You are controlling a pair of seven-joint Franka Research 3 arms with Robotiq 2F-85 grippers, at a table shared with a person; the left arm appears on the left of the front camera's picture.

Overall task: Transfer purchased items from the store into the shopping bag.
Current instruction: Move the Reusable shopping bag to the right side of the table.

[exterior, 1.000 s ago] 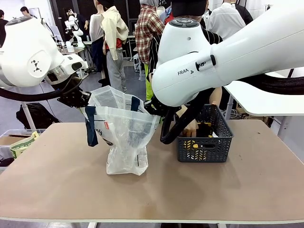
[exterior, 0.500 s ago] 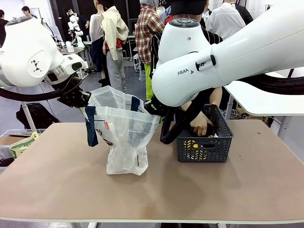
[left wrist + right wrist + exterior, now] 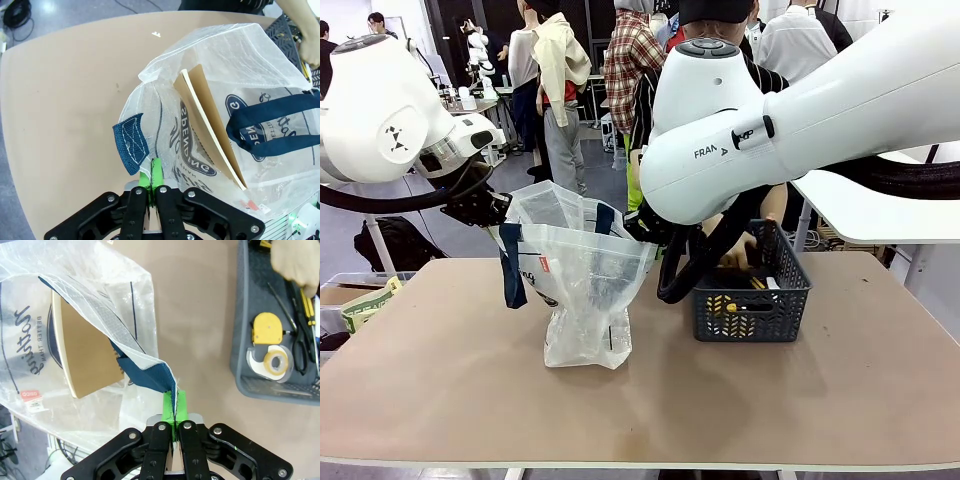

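A brown tabletop spans the foreground. Beyond its far edge at 12 o'clock, people stand in a busy workroom. The left gripper is pinched tight on the rim of the shopping bag, beside a navy handle end. The bag stands upright, long axis vertical, mouth to 12 o'clock, with a brown card inside. The right gripper is clamped on the opposite rim and strap. At the bag's 3 o'clock sits the store, partly hidden by the right arm. A person's hand reaches in over yellow purchased items.
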